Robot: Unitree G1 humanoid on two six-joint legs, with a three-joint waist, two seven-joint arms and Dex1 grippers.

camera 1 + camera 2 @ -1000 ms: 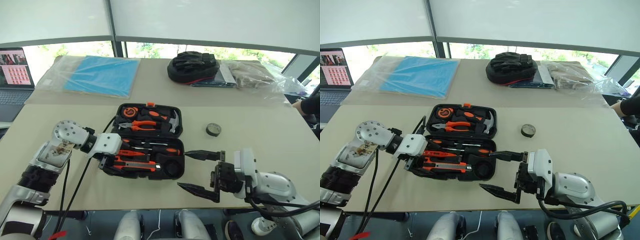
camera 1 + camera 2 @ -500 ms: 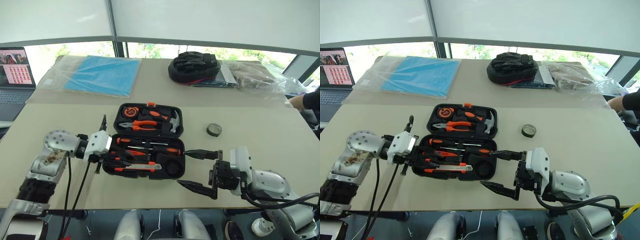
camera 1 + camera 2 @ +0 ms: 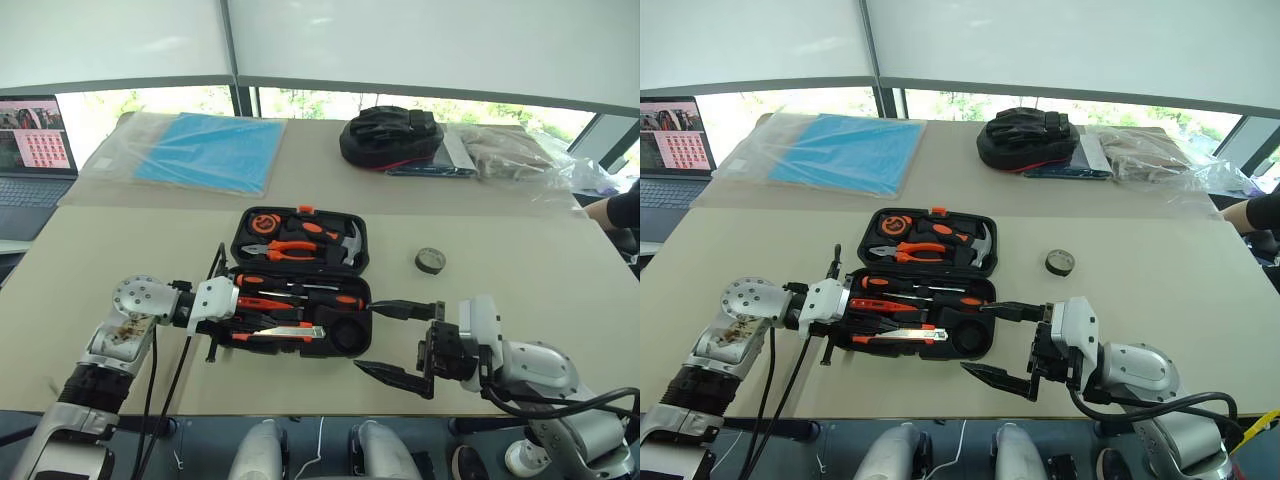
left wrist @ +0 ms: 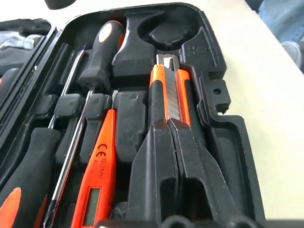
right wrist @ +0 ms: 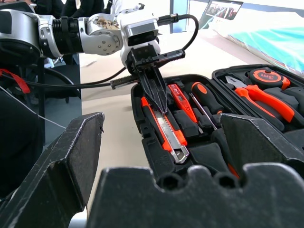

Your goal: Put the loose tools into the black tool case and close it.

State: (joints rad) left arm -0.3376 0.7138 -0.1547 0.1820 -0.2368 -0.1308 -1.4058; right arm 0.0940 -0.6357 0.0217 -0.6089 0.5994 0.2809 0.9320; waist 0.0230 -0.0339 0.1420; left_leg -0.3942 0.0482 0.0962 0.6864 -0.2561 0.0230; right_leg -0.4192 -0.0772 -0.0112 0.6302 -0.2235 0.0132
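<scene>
While the closed left gripper [image 4: 173, 126] presses the utility knife [image 4: 170, 92], its exposed blade may block case [image 3: 352, 232] closure; tape roll [image 3: 429, 261] at 3 o'clock; right gripper [image 3: 398, 343] open.

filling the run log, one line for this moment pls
left gripper: shut over utility knife in case | right gripper: open, empty | tape roll: still out

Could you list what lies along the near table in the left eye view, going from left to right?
Left gripper, shut, at the case's left edge → black tool case, open → small dark tape roll on the bare table. The right gripper, open, hovers near the case's front right corner.
</scene>
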